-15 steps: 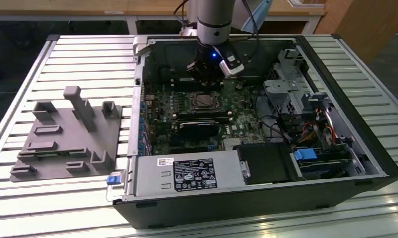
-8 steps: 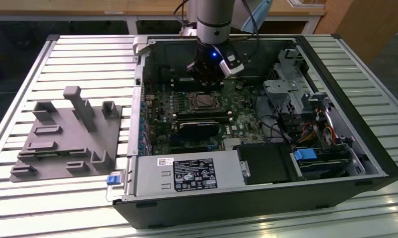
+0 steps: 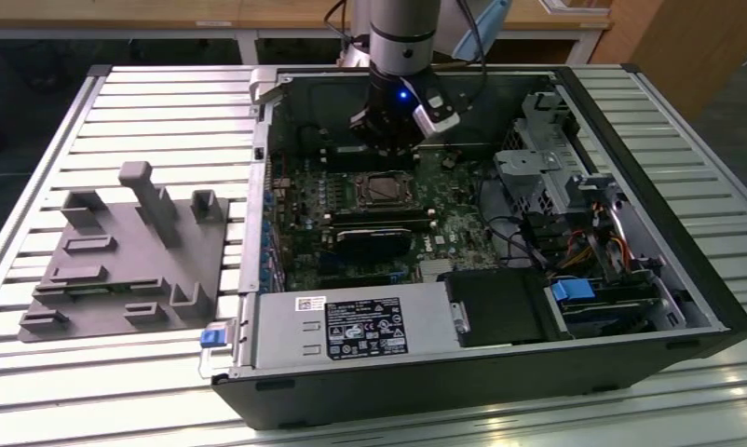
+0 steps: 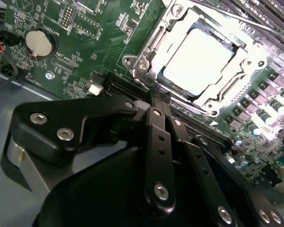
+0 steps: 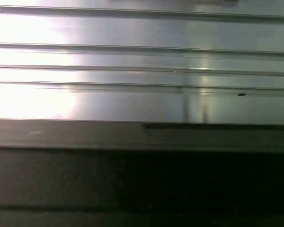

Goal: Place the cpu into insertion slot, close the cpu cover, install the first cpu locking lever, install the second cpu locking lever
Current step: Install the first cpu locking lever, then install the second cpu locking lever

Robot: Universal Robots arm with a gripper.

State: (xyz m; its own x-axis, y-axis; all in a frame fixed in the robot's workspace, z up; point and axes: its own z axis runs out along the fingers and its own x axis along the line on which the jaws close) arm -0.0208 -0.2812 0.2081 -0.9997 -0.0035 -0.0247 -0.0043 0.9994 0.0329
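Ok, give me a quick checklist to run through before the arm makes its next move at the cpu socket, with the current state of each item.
1. The cpu is seated in the insertion slot: ok, its silver top lies flat inside the frame.
2. The cpu cover is down over the chip: ok, the plate frames the chip, which shows through its window.
3. Locking levers latched: cannot tell.
4. The gripper is empty: ok, its fingers meet with nothing between them.
5. Gripper position: ok, its tips are at the corner of the socket frame.
6. Cables stay away from the socket: ok, they lie toward the exterior view's right.
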